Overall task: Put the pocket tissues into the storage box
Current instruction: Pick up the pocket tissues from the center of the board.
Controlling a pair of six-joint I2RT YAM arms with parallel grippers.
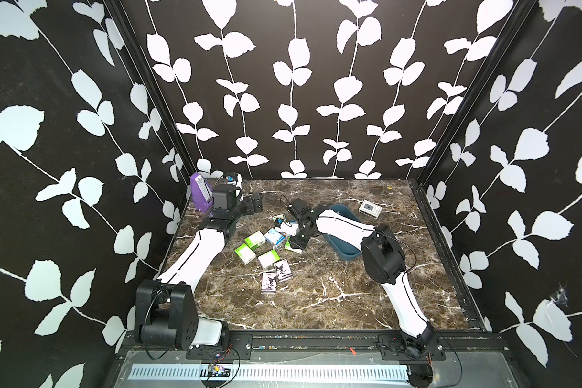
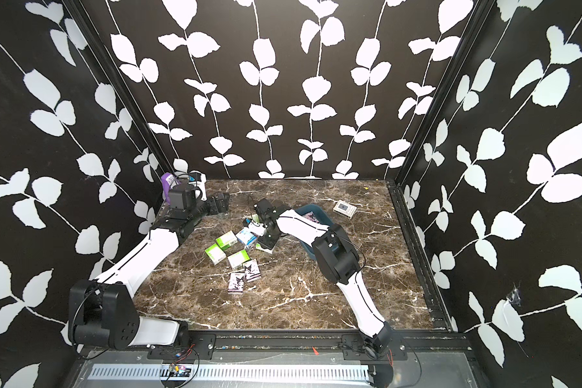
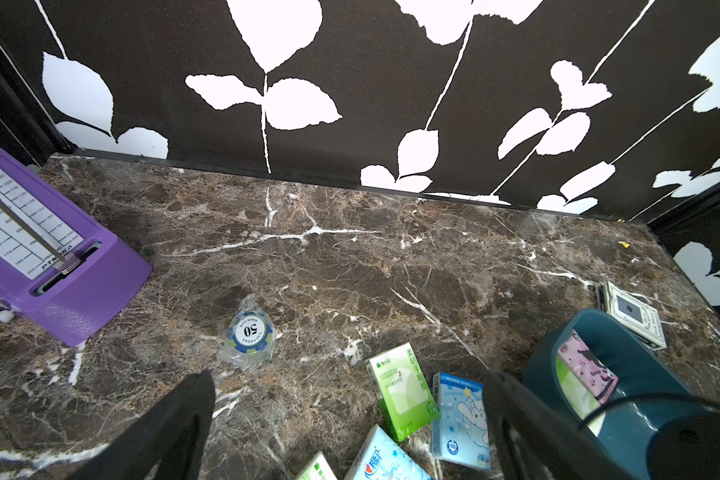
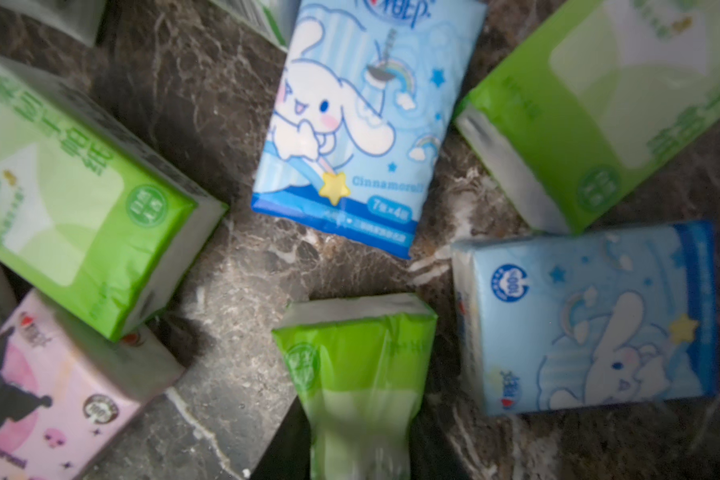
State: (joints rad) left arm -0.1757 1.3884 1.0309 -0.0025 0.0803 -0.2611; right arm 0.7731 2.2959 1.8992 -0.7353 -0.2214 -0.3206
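Jaws on the right gripper [image 1: 296, 244] are squeezed in across the short width of a green pack [image 4: 352, 357], its long axis poking straight out from between them, so it looks grabbed. Rest of the pocket tissues [image 1: 271, 258] lie loose near the storage box [image 1: 345, 252], which sits right by this arm with a couple packs inside. Left gripper [image 3: 350, 376] hangs wide open and empty, further from the box.

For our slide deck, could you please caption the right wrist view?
Right gripper pinches a green plastic-wrapped tissue pack among green, blue and pink packs lying on the brown marble tabletop.
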